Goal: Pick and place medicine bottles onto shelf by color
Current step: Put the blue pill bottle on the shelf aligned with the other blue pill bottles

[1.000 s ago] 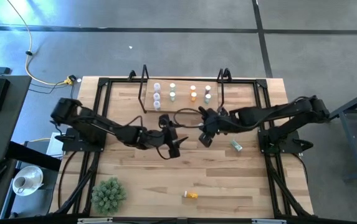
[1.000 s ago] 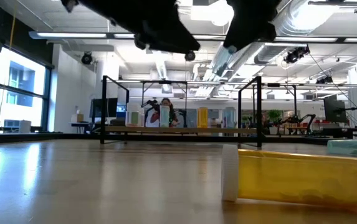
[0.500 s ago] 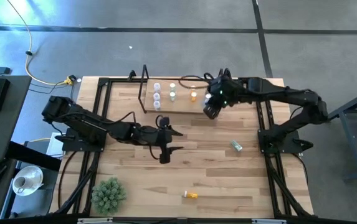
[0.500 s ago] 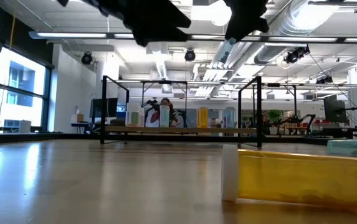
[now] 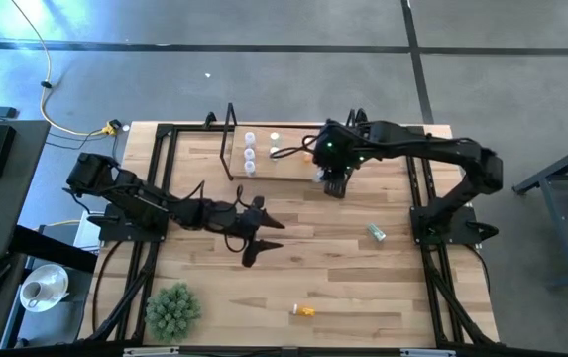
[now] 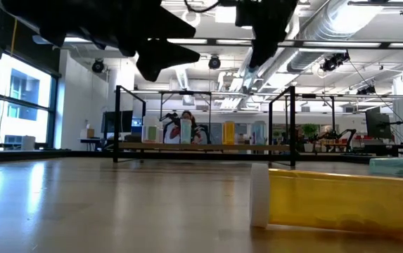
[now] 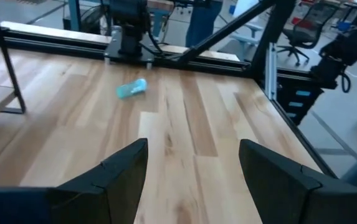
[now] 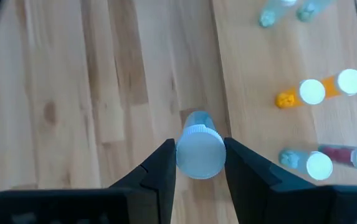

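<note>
Over shelf (image 5: pixel 264 169) now: right gripper (image 8: pixel 198 163) gripping bottle (image 8: pixel 198 149) | left gripper (image 7: pixel 194 168) retreated

Lighting bright and even from ceiling fixtures (image 6: pixel 238 14) and tall windows (image 6: pixel 15 105), with soft glare on the tabletop (image 6: pixel 81 204), arms silhouetted black against the ceiling, near orange bottle (image 6: pixel 335 200) soft-focused, white caps (image 8: pixel 312 91) blown out.
</note>
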You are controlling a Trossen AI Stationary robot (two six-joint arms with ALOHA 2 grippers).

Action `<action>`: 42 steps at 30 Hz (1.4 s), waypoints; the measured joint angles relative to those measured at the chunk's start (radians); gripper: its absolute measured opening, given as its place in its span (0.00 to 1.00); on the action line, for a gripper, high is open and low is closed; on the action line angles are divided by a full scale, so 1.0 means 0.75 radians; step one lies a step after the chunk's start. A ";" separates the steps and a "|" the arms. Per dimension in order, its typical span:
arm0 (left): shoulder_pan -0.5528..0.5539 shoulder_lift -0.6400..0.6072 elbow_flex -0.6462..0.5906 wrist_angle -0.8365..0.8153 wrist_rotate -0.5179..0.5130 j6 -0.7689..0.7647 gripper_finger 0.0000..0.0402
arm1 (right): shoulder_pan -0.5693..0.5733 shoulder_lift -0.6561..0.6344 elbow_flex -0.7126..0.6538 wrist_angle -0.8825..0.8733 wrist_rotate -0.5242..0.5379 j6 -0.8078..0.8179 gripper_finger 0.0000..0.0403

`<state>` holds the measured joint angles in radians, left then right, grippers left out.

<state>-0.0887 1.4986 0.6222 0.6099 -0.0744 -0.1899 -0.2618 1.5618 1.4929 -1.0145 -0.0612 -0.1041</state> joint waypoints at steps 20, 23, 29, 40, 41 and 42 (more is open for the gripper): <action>-0.006 0.001 0.000 0.025 0.001 0.002 0.60 | -0.073 0.299 -0.002 -0.022 0.186 -0.153 0.27; -0.006 0.001 0.000 0.022 0.000 0.002 0.60 | -0.094 0.318 -0.002 -0.015 0.187 -0.163 0.27; -0.004 0.002 0.000 0.025 0.000 0.002 0.60 | -0.133 0.319 -0.002 -0.011 0.186 -0.163 0.27; -0.005 0.002 0.000 0.023 0.000 0.002 0.60 | -0.188 0.319 -0.002 0.013 0.075 -0.111 0.27; -0.005 0.002 0.000 0.022 0.000 0.002 0.60 | -0.192 0.319 -0.002 0.013 0.069 -0.106 0.27; -0.005 0.002 0.000 0.022 0.000 0.002 0.60 | -0.196 0.319 -0.002 0.014 0.065 -0.103 0.27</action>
<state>-0.0921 1.4998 0.6224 0.6266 -0.0742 -0.1883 -0.4091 1.8011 1.4918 -1.0042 -0.0126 -0.1814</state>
